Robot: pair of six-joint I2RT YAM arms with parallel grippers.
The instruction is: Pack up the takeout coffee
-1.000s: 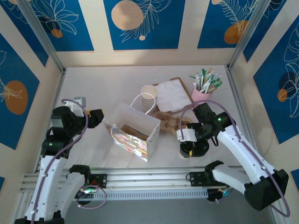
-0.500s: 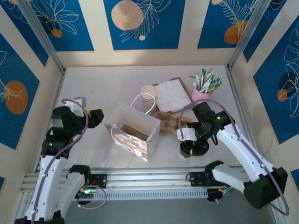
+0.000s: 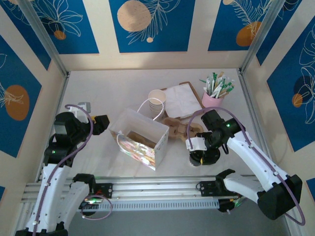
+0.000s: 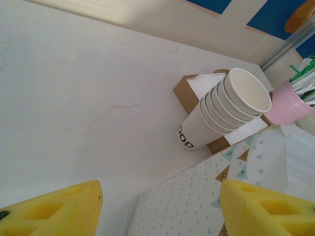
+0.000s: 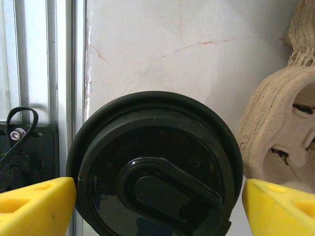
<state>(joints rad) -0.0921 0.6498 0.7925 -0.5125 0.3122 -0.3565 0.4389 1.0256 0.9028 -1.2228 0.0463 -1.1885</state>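
Over takeout coffee (image 5: 155,162), right end effector (image 5: 157,206) barely moved.

Glossy black plastic lid on the takeout coffee (image 5: 155,167), between the smooth, hollowed yellow plastic fingers (image 5: 34,206) of the right gripper (image 5: 157,196); beside it, a rough, fibrous cardboard carrier (image 5: 280,123) on a smooth, matt white table (image 5: 162,39) with marble-like veins; farther off, matt paper cups (image 4: 226,105).
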